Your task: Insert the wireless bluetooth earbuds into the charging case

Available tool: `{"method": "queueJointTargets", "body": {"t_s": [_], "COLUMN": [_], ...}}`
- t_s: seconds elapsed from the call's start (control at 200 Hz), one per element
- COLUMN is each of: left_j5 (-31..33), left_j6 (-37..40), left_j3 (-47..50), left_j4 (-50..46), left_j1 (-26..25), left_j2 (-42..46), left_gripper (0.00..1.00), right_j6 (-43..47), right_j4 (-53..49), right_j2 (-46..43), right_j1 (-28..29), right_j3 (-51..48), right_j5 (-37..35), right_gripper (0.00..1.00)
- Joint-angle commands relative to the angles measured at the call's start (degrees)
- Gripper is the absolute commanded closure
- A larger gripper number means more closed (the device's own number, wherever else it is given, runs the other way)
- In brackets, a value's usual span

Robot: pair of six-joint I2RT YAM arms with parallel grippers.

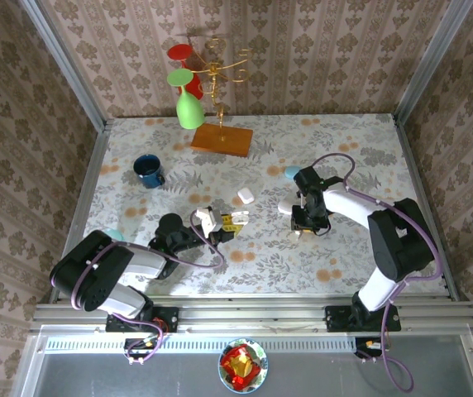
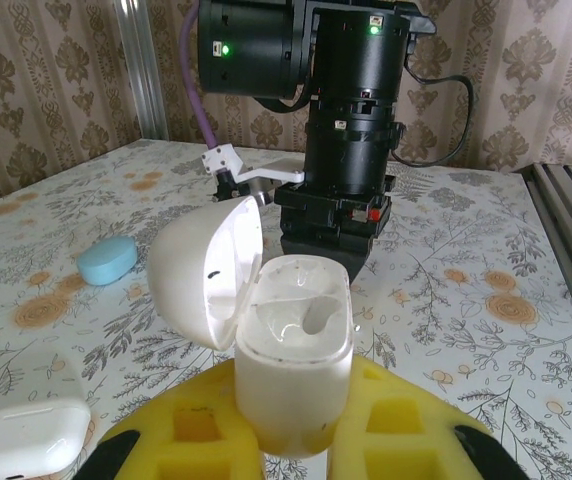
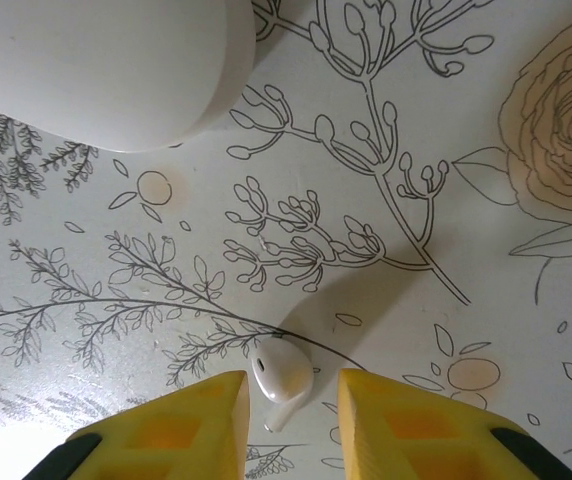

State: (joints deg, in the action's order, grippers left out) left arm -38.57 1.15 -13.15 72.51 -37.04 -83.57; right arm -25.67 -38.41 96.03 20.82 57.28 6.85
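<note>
My left gripper [image 2: 294, 405] is shut on the white charging case [image 2: 296, 345] and holds it upright between its yellow fingers [image 2: 191, 425]. The case's lid [image 2: 206, 265] hangs open to the left, and the wells inside look empty. From above, this case [image 1: 208, 220] and the left gripper [image 1: 222, 225] sit at the table's near middle. A single white earbud [image 3: 284, 368] lies on the flowered table. My right gripper [image 3: 291, 380] points straight down over it [image 1: 304, 225] and is open. Its jaws straddle the bud, the left pad almost touching and a gap at the right pad.
A closed white case [image 3: 116, 60] lies just beyond the bud. Another white case [image 1: 246, 196] and a teal case [image 1: 291, 172] lie mid-table. A blue mug [image 1: 148, 170], a green glass [image 1: 189, 110] and a gold rack on a wooden base [image 1: 222, 139] stand at the back.
</note>
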Motion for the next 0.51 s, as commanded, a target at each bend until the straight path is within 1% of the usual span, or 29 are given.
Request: {"method": "queueJointTargets", "body": {"t_s": [0.0, 0.5], "left_j5": [-0.9, -1.0], "left_j6": [0.9, 0.8], "left_j3": [-0.5, -0.7], "left_j4": [1.5, 1.5], "left_j1": [0.1, 0.0], "left_j2": [0.2, -0.1], "left_gripper": [0.96, 0.96], "right_j6": [0.7, 0.7], "right_j4": [-0.8, -0.2], "right_j2": [1.6, 3.7], "right_j1": [-0.2, -0.1], "right_j3": [1.1, 0.7], "right_j5": [1.5, 2.4], "right_gripper": [0.69, 0.73]}}
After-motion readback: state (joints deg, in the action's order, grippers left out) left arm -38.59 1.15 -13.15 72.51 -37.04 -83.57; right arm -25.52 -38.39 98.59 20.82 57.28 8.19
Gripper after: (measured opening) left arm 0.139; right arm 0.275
